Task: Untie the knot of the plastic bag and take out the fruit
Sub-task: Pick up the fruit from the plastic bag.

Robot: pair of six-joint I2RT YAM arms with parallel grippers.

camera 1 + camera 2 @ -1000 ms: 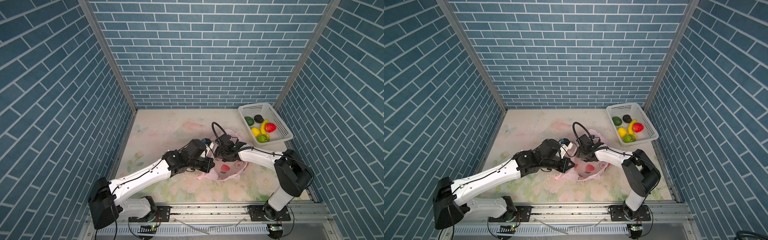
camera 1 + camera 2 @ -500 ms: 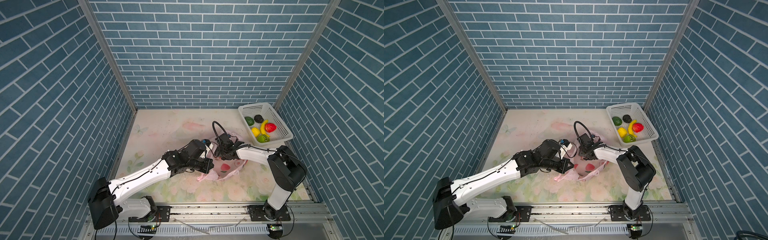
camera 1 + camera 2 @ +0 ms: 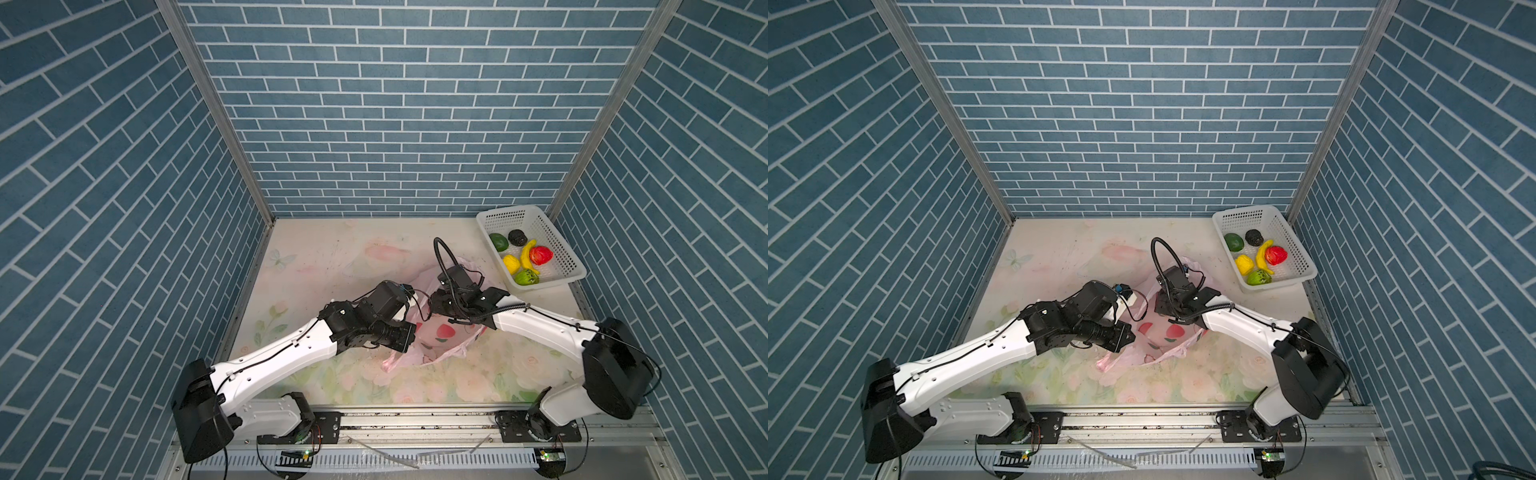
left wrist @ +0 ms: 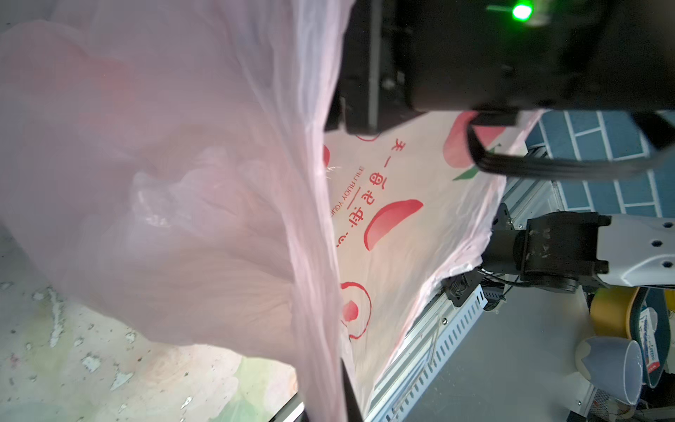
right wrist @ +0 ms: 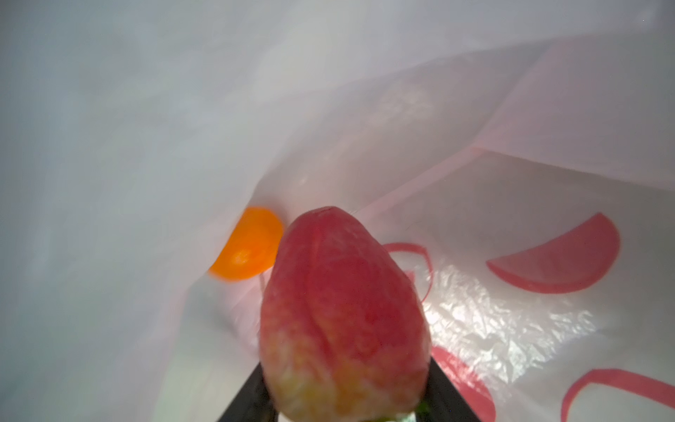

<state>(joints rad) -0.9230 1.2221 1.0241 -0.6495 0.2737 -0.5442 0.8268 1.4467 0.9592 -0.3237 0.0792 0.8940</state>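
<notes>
Right arm's elbow has swung outward, and the right gripper (image 5: pixel 347 365), deep inside the plastic bag (image 3: pixel 440 336) at mid-counter (image 3: pixel 332 257), clasps a red fruit (image 5: pixel 343 310) between its fingers. The left gripper (image 3: pixel 409 338) is clenched on the bag's rim, seemingly to hold the mouth open. Sagging film crowds the way out toward the basket (image 3: pixel 563 249), and an orange fruit lies deeper in the bag.

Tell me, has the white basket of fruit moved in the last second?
No. The white basket sits just where it did, at the foot of the metal corner post.
</notes>
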